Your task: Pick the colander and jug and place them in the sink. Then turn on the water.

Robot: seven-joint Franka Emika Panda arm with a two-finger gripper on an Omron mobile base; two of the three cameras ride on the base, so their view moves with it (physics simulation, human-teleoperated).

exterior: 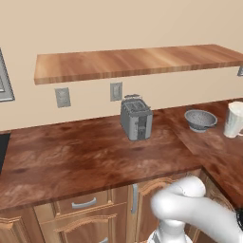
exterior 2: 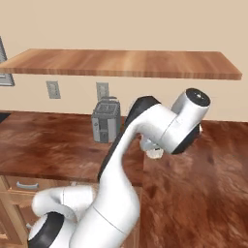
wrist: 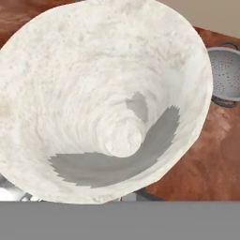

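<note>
White mottled jug [wrist: 103, 98], mouth up beneath my hand camera, stands on the wooden counter [exterior: 85, 156] just beside the grey colander [wrist: 226, 72]; claw placed over its rim for pickup, I judge; clenched or released, I cannot tell.

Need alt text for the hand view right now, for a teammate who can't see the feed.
The camera looks straight down into the open mouth of the white jug, which takes up most of the picture, its pale marbled inside narrowing to a small round bottom. At the upper right, the grey perforated colander sits on the reddish-brown wooden counter, close beside the jug.
</note>
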